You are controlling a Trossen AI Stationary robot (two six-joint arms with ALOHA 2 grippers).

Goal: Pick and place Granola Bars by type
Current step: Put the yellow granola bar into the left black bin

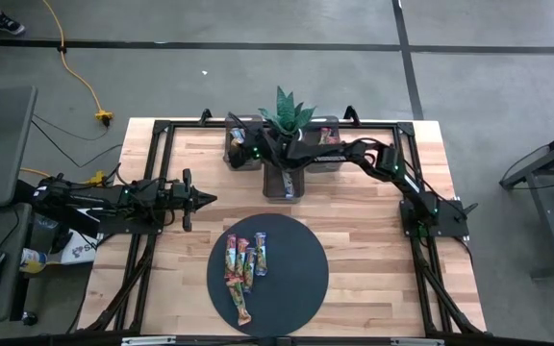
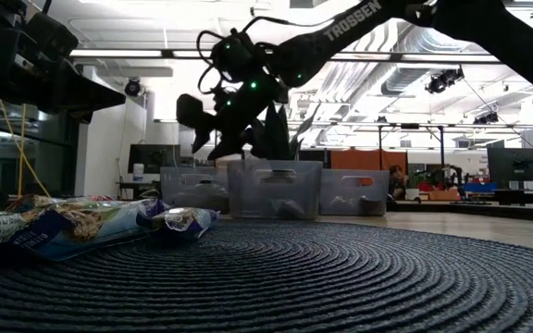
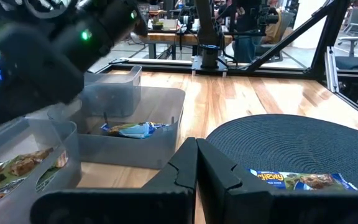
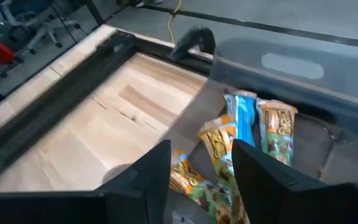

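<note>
The Granola Bars (image 1: 243,269) not yet sorted lie in a small cluster on the left half of the dark round mat (image 1: 296,288) at the lower centre of the high view, on the wooden table (image 1: 373,240) that fills the middle of that frame. Three translucent grey bins sit at the upper centre: a left bin (image 1: 239,152), a middle bin (image 1: 289,185) set slightly lower in the frame, and a right bin (image 1: 325,154), with a green plant (image 1: 285,111) just above them. The right arm reaches from the right side of the frame across to the left bin, and the right gripper (image 4: 199,171) hangs over it with its fingers spread and nothing between them; below lie several bars with yellow, blue and green wrappers (image 4: 253,127), one of which seems to lean on the bin wall. The middle bin holds a blue-wrapped bar (image 3: 132,129). The left gripper (image 1: 200,200) waits at the left centre of the high view, above bare table, its fingers pressed together and empty.
</note>
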